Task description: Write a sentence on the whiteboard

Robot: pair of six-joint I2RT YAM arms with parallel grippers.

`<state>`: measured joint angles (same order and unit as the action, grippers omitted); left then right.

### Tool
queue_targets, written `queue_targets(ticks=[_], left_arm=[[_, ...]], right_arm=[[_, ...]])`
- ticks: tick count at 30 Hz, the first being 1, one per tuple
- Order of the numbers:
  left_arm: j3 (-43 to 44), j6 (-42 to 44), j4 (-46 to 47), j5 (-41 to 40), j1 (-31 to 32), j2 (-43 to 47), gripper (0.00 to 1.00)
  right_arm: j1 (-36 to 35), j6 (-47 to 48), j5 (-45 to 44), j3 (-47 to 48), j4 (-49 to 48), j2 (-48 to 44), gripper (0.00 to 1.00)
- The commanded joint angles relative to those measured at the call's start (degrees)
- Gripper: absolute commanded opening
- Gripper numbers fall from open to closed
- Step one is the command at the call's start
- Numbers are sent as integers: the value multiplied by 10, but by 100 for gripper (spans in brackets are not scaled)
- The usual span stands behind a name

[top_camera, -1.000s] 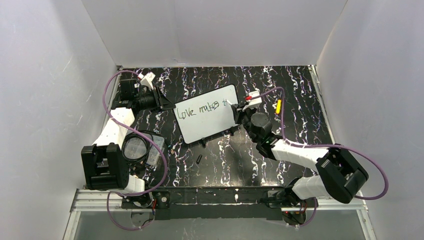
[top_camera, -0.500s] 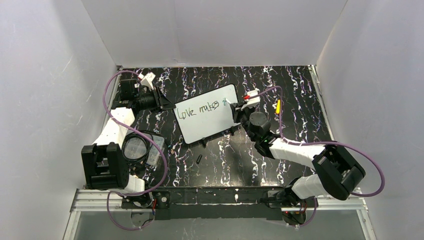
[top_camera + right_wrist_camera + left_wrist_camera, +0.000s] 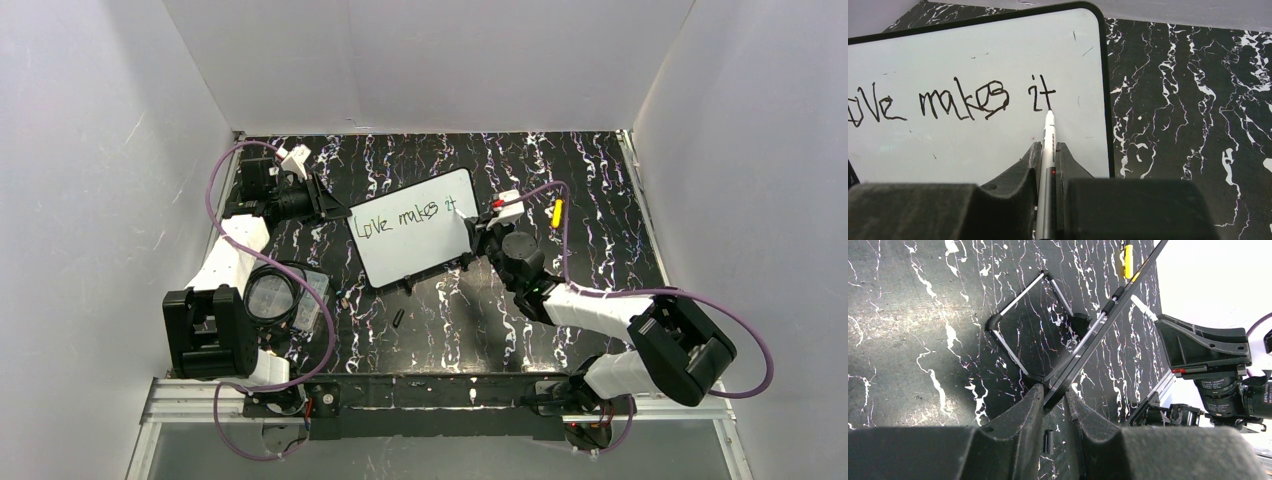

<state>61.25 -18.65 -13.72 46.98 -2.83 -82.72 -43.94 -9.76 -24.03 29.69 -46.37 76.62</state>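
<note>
The whiteboard (image 3: 420,255) stands tilted on its black clip feet mid-table, with "Love makes it" written in black along its top. My left gripper (image 3: 336,206) is shut on the board's left edge; in the left wrist view the whiteboard (image 3: 1098,330) runs edge-on out of the left gripper (image 3: 1053,392). My right gripper (image 3: 1047,146) is shut on a silver marker pen (image 3: 1048,137). The pen's white tip touches the whiteboard (image 3: 948,150) at the foot of the "t". In the top view the right gripper (image 3: 472,224) is at the board's right edge.
A yellow pen (image 3: 557,212) lies right of the board and shows as the yellow pen (image 3: 1129,262) in the left wrist view. A small black cap (image 3: 398,318) lies on the marbled table. A rectangular clear container (image 3: 272,296) sits by the left arm. White walls enclose the table.
The right gripper has moved the pen slightly right and down across the board, and the word "it" now stands after "makes". The left arm and the board have held still.
</note>
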Motion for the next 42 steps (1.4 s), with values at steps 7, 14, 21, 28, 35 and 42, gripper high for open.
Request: queue_targets(ticks=[7,14,21,28,35,42], left_arm=[[15,-4,-4,20,2,5,19],[15,-3,-5,20,3,4,19],[13,-4,-4,19,3,7,19],[12,-3,-4,17,3,8,19],[9,-2,-4,15,4,10,19],[9,-2,-5,15,5,9,19]], right_arm=[[1,-2,-19,-3,17,-11,1],[1,16,-52,23,39,-15,1],[1,45,-77,62,74,-44,1],[-4,33,37,76,104,-88,1],[-46,-3,161,79,96,-58,1],[-83,-26,210,100,59,16,1]])
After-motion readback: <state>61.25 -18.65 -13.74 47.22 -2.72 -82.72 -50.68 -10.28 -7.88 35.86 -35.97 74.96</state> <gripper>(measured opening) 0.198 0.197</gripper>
